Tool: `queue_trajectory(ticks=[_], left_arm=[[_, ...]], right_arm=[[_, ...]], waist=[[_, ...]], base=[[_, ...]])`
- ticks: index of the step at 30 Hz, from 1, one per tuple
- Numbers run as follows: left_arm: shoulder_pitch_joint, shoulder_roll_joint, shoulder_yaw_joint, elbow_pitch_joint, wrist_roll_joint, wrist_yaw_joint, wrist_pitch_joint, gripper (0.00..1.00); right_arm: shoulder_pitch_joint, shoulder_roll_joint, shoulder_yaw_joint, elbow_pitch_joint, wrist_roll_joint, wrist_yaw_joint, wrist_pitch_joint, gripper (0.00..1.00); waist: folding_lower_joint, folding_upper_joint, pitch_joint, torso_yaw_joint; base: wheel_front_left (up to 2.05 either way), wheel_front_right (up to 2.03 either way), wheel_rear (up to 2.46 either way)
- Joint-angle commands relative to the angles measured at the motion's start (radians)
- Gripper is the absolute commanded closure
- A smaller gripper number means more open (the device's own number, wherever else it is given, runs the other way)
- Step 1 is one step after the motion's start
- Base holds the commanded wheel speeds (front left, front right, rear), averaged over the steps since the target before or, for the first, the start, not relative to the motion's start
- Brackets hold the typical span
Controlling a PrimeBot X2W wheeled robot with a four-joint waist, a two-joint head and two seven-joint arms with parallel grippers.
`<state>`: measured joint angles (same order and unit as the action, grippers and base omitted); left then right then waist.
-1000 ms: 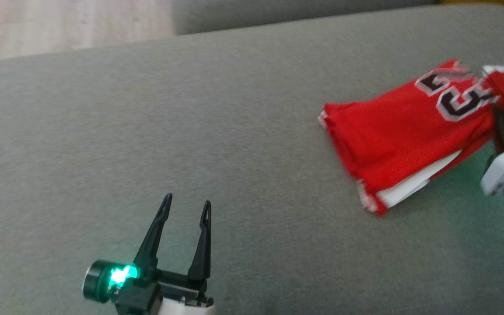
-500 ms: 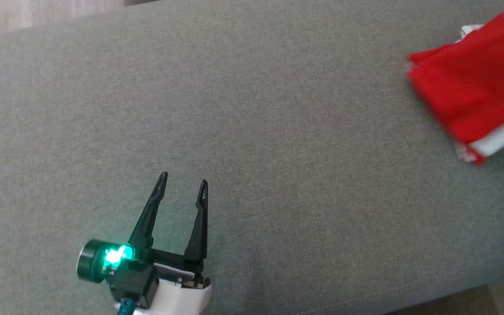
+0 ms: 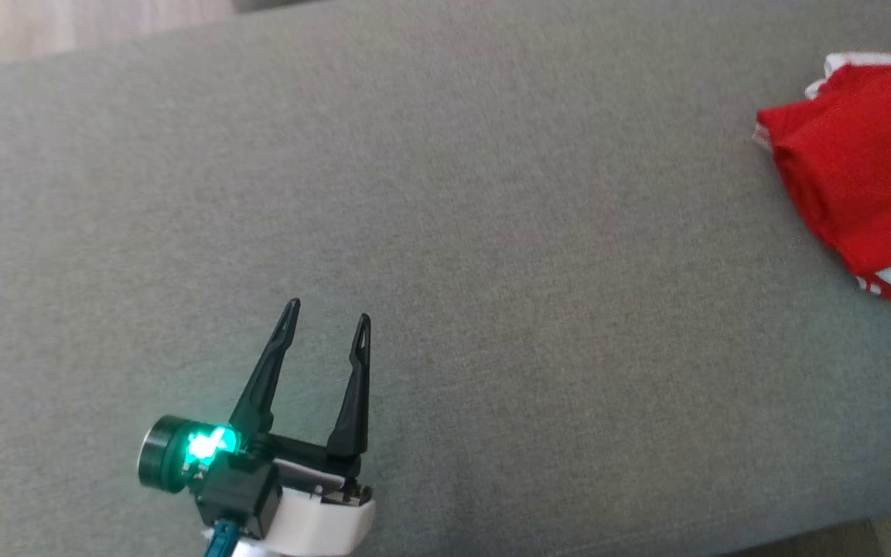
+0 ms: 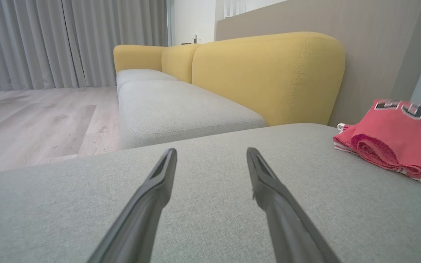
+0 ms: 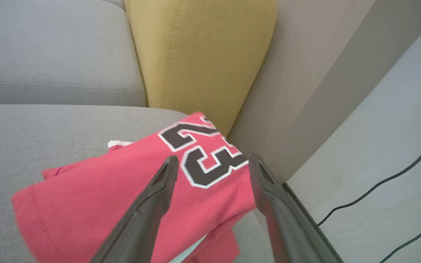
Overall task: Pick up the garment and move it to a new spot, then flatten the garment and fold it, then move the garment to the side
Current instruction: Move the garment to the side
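- Got the folded red garment [image 3: 855, 186] lying on the grey cushion [image 3: 492, 232], way over at its right end, near the yellow backrest [image 5: 196, 47].
- Can make out a black 23 on the top layer.
- Looking at the right hand [image 5: 213, 159]: fingers spread apart over the garment, clamped on nothing.
- Same deal with the left hand [image 3: 329, 310]: wide open, empty, low over bare cushion, well apart from the garment.

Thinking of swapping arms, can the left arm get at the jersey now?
Maybe, with a long stretch: only bare cushion lies between the left gripper and the jersey, which sits far right.
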<state>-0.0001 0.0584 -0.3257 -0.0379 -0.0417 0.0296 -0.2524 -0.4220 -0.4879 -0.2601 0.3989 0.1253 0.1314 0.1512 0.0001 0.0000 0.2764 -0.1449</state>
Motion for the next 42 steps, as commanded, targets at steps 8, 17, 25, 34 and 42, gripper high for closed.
queue_trajectory(ticks=[8,17,25,34,42], left_arm=[[0.045,-0.008,0.021,-0.014,-0.035,0.024,-0.009,0.00],[0.123,-0.008,0.028,0.017,-0.101,0.055,-0.009,0.00],[0.158,-0.008,0.051,0.051,-0.129,0.086,-0.009,0.00],[0.211,-0.005,0.087,0.070,-0.091,0.051,-0.009,0.00],[0.263,-0.006,0.109,0.061,-0.066,0.040,-0.009,0.00]], right_arm=[[0.178,0.100,0.087,-0.081,0.013,-0.001,-0.026,0.00],[0.374,0.261,0.307,-0.160,0.102,-0.001,-0.174,0.00],[0.481,0.348,0.470,-0.079,0.127,-0.001,-0.397,0.00],[0.684,0.433,0.308,-0.261,-0.063,-0.001,-0.413,0.00],[0.772,0.437,0.292,-0.317,-0.033,-0.001,-0.413,0.00]], waist=[[-0.0001,0.0000,-0.178,0.066],[-0.0001,0.0000,-0.330,0.135],[-0.0001,0.0000,-0.413,0.227],[-0.0001,0.0000,-0.472,0.288],[-0.0001,0.0000,-0.495,0.260]], base=[[0.00,0.00,0.00],[0.00,0.00,0.00],[0.00,0.00,0.00],[0.00,0.00,0.00],[0.00,0.00,0.00]])
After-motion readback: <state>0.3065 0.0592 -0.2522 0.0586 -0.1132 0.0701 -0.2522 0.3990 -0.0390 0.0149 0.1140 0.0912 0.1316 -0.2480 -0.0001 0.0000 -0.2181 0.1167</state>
